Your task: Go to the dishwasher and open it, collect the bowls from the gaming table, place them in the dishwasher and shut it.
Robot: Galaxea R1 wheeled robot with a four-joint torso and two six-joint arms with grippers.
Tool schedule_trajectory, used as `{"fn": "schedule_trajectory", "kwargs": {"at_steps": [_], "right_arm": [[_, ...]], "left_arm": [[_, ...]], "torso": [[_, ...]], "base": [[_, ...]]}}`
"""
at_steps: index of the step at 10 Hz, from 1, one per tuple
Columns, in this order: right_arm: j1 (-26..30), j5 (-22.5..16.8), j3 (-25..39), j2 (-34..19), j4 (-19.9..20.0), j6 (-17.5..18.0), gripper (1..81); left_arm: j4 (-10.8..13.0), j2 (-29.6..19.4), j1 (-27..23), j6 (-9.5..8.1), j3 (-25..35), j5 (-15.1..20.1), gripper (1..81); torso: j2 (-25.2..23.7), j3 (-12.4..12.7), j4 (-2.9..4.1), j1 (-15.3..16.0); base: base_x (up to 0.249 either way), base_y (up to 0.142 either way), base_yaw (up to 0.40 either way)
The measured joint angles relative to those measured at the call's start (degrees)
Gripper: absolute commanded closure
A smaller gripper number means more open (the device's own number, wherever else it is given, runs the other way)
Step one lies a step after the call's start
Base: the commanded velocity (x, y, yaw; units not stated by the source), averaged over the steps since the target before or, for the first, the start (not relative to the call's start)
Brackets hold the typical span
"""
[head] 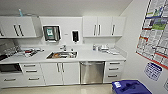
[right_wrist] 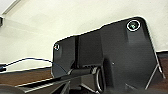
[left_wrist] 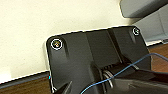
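Nearest, at about five o'clock in the head view, sits a glossy blue bin (head: 130,87) with a moulded lid on the pale, shiny floor (head: 75,89). Beyond it runs a row of flat white base cabinets and drawers with slim bar handles. Set among them, just right of centre, is the dishwasher (head: 92,72): a brushed stainless-steel rectangle, door closed, with its horizontal handle along the top. Above lies a smooth white counter (head: 85,57) with a rectangular steel sink (head: 62,55) at about eleven o'clock from the dishwasher. Farther back hang white wall cupboards (head: 103,26) and a dark dispenser (head: 75,36). Printed posters (head: 155,32) cover the wall at three o'clock. How wide either gripper stands cannot be told.
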Motion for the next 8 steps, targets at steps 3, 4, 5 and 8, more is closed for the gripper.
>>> {"fn": "schedule_trajectory", "kwargs": {"at_steps": [3, 4, 5, 8], "right_arm": [[0.0, 0.1, 0.1, -0.1, 0.0, 0.0, 1.0], [0.0, 0.0, 0.1, 0.0, 0.0, 0.0, 1.0], [0.0, 0.1, 0.1, 0.0, 0.0, 0.0, 1.0], [0.0, 0.1, 0.1, 0.1, 0.0, 0.0, 1.0]], "left_arm": [[0.0, 0.0, 0.0, 0.00, 0.0, 0.0, 1.0], [0.0, 0.0, 0.0, 0.00, 0.0, 0.0, 1.0], [0.0, 0.0, 0.0, 0.00, 0.0, 0.0, 1.0], [0.0, -0.1, 0.0, 0.00, 0.0, 0.0, 1.0]], "torso": [[0.0, 0.0, 0.00, 0.0], [0.0, 0.0, 0.00, 0.0], [0.0, 0.0, 0.00, 0.0], [0.0, 0.0, 0.00, 0.0]], "base": [[0.167, 0.000, 0.000], [0.167, 0.000, 0.000], [0.167, 0.000, 0.000], [0.167, 0.000, 0.000]]}}
